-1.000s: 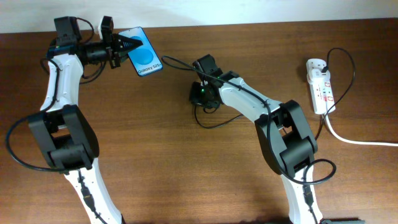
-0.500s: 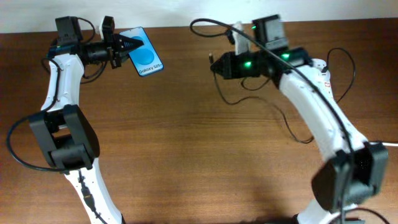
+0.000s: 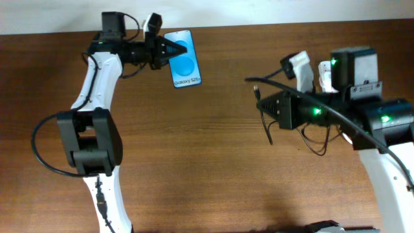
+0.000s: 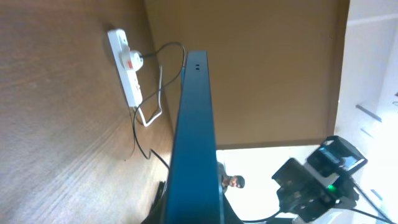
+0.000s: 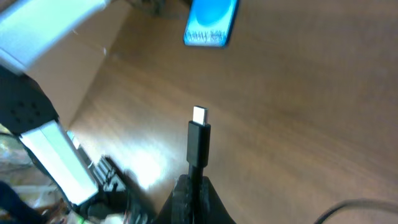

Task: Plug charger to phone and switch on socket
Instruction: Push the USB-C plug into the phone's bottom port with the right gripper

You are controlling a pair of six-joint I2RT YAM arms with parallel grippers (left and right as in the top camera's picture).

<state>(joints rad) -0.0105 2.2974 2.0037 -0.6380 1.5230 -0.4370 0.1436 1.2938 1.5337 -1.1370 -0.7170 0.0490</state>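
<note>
- Black fingers of the right gripper are clamping the thin black charger cable just behind its small silver-tipped plug, which is pointing toward the phone.
- Meanwhile the left gripper is pinching the slim blue-screened smartphone by one long side, raising it off the brown wooden table.
- Plug and phone are hanging well apart, so nothing's getting plugged in yet.
- I'm guessing the white power strip, lying far off, is waiting for its switch.

Even, bright light covers the table, shadows faint. In the right wrist view the phone is blurred; pale glare lies below-left of it.
</note>
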